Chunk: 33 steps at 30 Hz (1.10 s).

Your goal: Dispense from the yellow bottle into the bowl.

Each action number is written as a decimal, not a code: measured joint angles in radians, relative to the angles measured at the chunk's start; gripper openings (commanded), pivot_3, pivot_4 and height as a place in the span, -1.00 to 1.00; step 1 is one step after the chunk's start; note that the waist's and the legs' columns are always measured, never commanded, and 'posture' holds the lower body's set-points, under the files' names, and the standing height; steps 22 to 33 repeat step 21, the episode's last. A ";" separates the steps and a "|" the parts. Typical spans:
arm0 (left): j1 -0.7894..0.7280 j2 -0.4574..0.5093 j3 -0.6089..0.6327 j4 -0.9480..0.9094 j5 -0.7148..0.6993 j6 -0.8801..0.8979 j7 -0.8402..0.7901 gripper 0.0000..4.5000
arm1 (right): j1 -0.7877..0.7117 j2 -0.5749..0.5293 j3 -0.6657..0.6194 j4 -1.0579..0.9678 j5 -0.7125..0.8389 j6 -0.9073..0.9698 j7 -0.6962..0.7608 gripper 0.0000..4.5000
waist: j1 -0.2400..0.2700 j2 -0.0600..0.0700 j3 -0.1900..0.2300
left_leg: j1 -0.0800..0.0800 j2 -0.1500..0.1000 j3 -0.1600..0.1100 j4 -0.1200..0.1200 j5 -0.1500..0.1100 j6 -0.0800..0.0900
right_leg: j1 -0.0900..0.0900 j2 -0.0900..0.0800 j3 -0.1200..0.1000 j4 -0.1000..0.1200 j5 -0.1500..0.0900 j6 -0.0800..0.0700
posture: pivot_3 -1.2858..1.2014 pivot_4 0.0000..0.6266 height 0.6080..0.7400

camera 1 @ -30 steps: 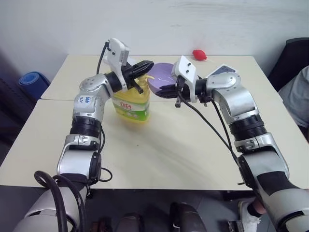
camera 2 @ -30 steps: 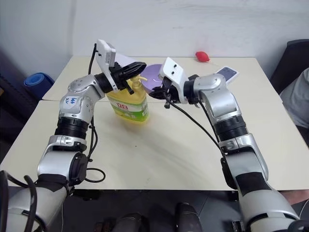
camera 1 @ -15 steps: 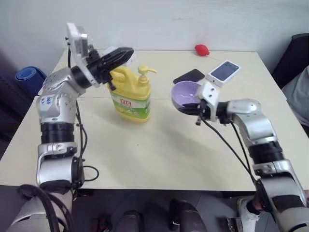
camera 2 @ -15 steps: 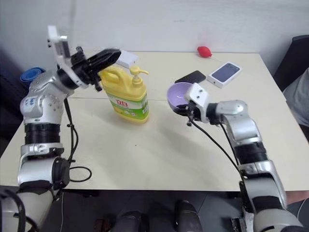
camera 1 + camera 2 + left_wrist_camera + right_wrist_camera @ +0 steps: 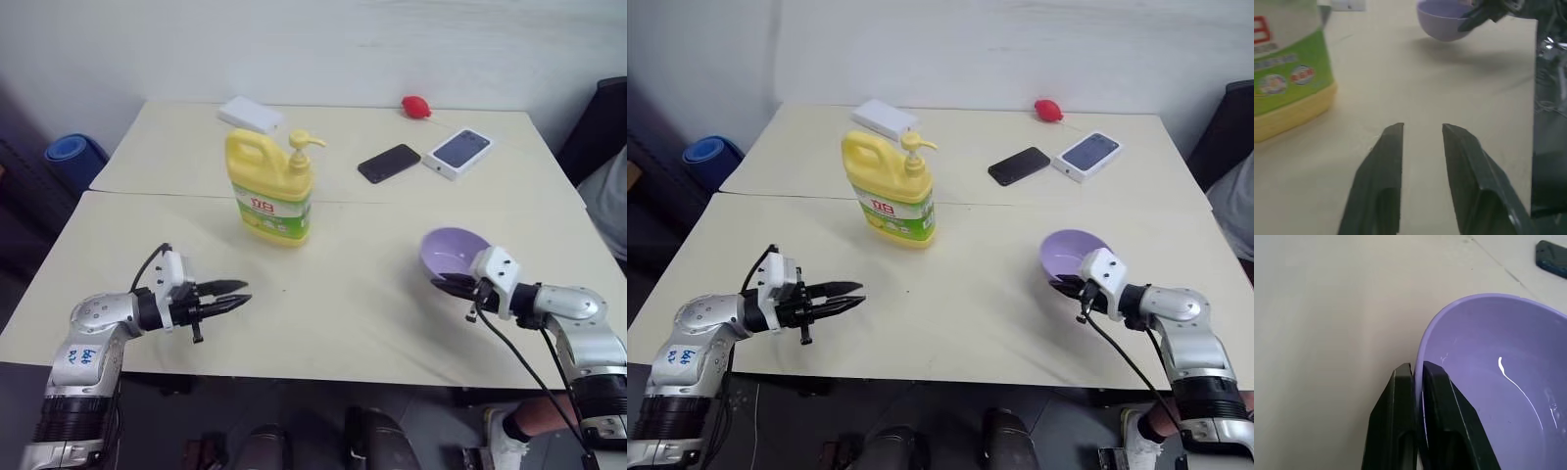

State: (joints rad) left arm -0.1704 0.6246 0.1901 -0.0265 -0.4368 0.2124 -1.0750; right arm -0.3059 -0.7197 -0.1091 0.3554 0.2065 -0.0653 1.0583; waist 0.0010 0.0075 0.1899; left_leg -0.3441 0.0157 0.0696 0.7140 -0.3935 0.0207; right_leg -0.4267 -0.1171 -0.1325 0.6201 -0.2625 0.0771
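right gripper [image 5: 1415, 369]: jaws pinching the near rim of the small round lavender plastic bowl [image 5: 453, 253], one finger inside the wall and one outside, as the right wrist view shows; a thin pale streak of liquid lies inside the bowl. the bowl sits low at the right front of the cream tabletop [image 5: 343, 294], tilted slightly toward the gripper; whether its base rests on the surface cannot be told. left gripper [image 5: 238, 295]: jaws spread with a clear gap, holding nothing, level above the left front of the tabletop and pointing toward the middle. the large yellow plastic jug-shaped bottle with pump nozzle and green-and-white label [image 5: 272, 188] stands upright near the tabletop centre, well apart from both grippers and from the bowl. beyond it lie a white box [image 5: 252, 115], a black phone [image 5: 389, 163], a boxed phone [image 5: 460, 153] and a small red object [image 5: 415, 106]. risks, as judgement: the narrow rim pinch could let the bowl swing or slip and spill its contents; opening the jaws above the surface would drop it; the bowl stands close to the front edge.
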 measured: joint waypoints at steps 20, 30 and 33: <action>0.468 -0.053 0.066 -0.083 0.163 -0.332 0.162 1.00 | 0.451 0.044 -0.057 -0.486 0.294 -0.097 0.177 0.97 | 0.020 0.002 0.000 | 0.009 0.001 0.003 -0.005 -0.005 0.002 | 0.006 -0.002 0.001 -0.010 0.000 0.000 | 0.03 -0.52 1.00; 0.468 -0.063 0.064 -0.089 0.168 -0.332 0.181 1.00 | 0.465 0.065 -0.057 -0.483 0.282 -0.119 0.165 0.97 | 0.023 0.002 0.000 | 0.009 0.001 0.003 -0.005 -0.005 0.003 | 0.006 -0.002 0.001 -0.010 0.000 0.000 | 0.03 -0.52 1.00; 0.468 -0.063 0.064 -0.089 0.168 -0.332 0.181 1.00 | 0.465 0.065 -0.057 -0.483 0.282 -0.119 0.165 0.97 | 0.023 0.002 0.000 | 0.009 0.001 0.003 -0.005 -0.005 0.003 | 0.006 -0.002 0.001 -0.010 0.000 0.000 | 0.03 -0.52 1.00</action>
